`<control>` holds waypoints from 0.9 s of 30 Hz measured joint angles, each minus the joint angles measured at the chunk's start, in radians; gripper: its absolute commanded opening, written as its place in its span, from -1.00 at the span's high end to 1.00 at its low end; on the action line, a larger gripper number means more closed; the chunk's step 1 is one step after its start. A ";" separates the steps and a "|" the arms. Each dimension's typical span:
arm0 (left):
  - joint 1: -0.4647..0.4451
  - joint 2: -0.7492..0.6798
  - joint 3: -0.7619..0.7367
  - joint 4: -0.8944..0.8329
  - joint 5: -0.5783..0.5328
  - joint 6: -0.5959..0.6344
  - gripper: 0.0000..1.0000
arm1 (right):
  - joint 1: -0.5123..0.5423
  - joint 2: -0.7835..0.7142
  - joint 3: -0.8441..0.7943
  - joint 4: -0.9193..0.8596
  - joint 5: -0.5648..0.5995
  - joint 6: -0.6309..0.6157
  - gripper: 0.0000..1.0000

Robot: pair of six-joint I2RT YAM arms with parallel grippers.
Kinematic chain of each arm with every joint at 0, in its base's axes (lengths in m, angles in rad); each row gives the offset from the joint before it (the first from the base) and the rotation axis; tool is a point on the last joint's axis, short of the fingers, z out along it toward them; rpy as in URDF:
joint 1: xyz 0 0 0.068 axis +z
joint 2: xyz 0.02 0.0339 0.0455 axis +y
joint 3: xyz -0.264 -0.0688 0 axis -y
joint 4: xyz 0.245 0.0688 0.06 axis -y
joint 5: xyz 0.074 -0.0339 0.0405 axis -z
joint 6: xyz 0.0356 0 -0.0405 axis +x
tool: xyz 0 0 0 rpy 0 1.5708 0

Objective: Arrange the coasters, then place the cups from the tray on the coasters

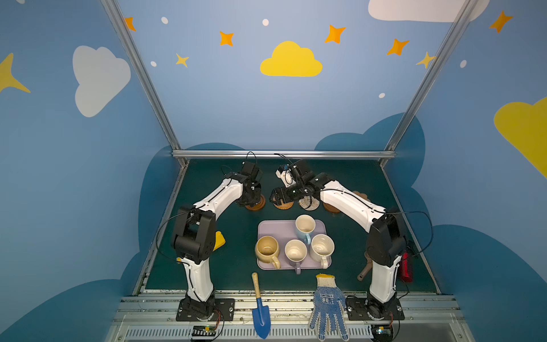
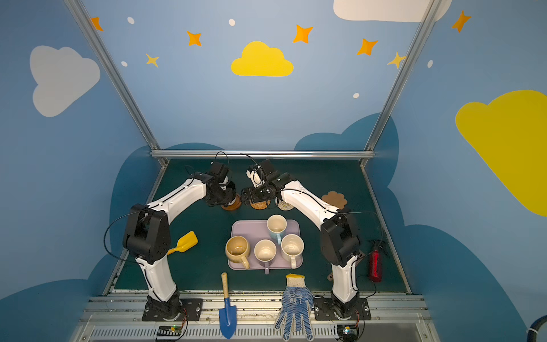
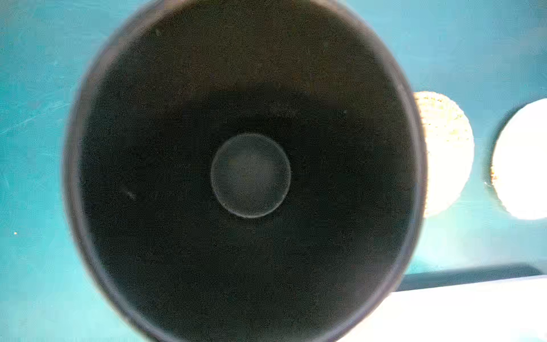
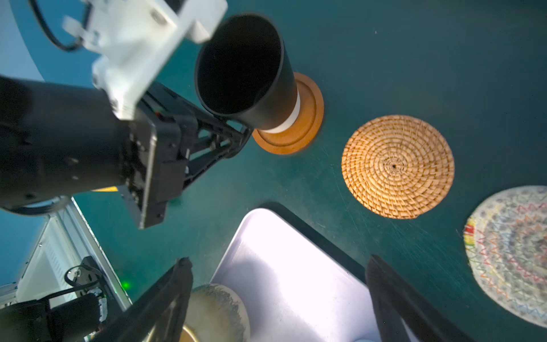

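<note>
Left gripper (image 4: pixel 241 134) clamped on the black cup (image 4: pixel 245 68), which stands on a brown coaster (image 4: pixel 305 127) just past the far left corner of the tray (image 1: pixel 278 229).

Its jaws are pinched together at the cup's side, and the handle is hidden. The cup is upright with its base on the disc. The right gripper (image 4: pixel 278 259) hangs wide open and empty over the orange coaster (image 4: pixel 398 167), just beyond the tray's far edge. Rightward along that edge lie the pale coaster (image 4: pixel 509 254), a second brown coaster (image 1: pixel 331 209) partly under the right arm, and the cloud coaster (image 2: pixel 334 199), all bare. Four cups stand on the tray: the blue cup (image 1: pixel 305 225) at its far edge, then along its near edge the tan cup (image 1: pixel 267 250) on the left, the lavender cup (image 1: pixel 295 253) in the middle and the cream cup (image 1: pixel 322 247) on the right.
</note>
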 measured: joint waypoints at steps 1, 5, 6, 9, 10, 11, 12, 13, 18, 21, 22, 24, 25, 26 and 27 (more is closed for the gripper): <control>0.000 0.002 0.001 0.001 0.006 0.000 0.94 | 0.000 0.000 -0.005 -0.001 0.001 0.000 -0.83; -0.003 0.023 0.004 0.008 0.019 0.000 0.94 | 0.000 0.000 -0.010 0.000 0.003 -0.001 -0.83; -0.004 0.027 0.004 0.009 0.019 0.000 0.94 | 0.000 0.000 -0.010 0.000 0.004 -0.001 -0.83; -0.006 0.032 0.003 0.013 0.013 0.000 0.94 | 0.000 0.000 -0.010 0.000 0.008 -0.001 -0.83; -0.006 0.032 0.003 0.013 0.011 0.000 0.94 | 0.000 0.000 -0.010 0.000 0.010 -0.001 -0.83; -0.006 0.032 0.003 0.013 0.010 0.000 0.94 | 0.000 0.000 -0.010 0.000 0.010 -0.001 -0.83; -0.006 0.032 0.003 0.013 0.009 0.001 0.94 | 0.000 0.000 -0.010 0.000 0.011 -0.002 -0.83; -0.007 0.032 0.003 0.013 0.006 0.001 0.94 | 0.000 0.000 -0.010 0.000 0.012 -0.002 -0.83; -0.013 0.032 0.003 0.012 -0.019 0.001 0.94 | 0.000 0.000 -0.010 0.000 0.014 -0.001 -0.83; -0.015 0.032 0.003 0.012 -0.026 0.000 0.94 | 0.000 0.000 -0.010 0.000 0.014 -0.001 -0.83; -0.016 0.033 0.003 0.012 -0.026 0.000 0.94 | 0.000 0.000 -0.010 0.000 0.014 -0.001 -0.83; -0.016 0.035 0.003 0.013 -0.024 -0.001 0.94 | 0.000 0.000 -0.010 0.000 0.014 -0.001 -0.83; -0.016 0.036 0.003 0.014 -0.023 -0.003 0.94 | 0.000 0.000 -0.010 -0.001 0.014 -0.001 -0.83; -0.016 0.037 0.003 0.015 -0.020 -0.006 0.94 | 0.000 0.000 -0.010 -0.001 0.014 -0.001 -0.83; -0.016 0.038 0.003 0.016 -0.017 -0.007 0.94 | 0.000 0.000 -0.010 -0.001 0.014 -0.001 -0.83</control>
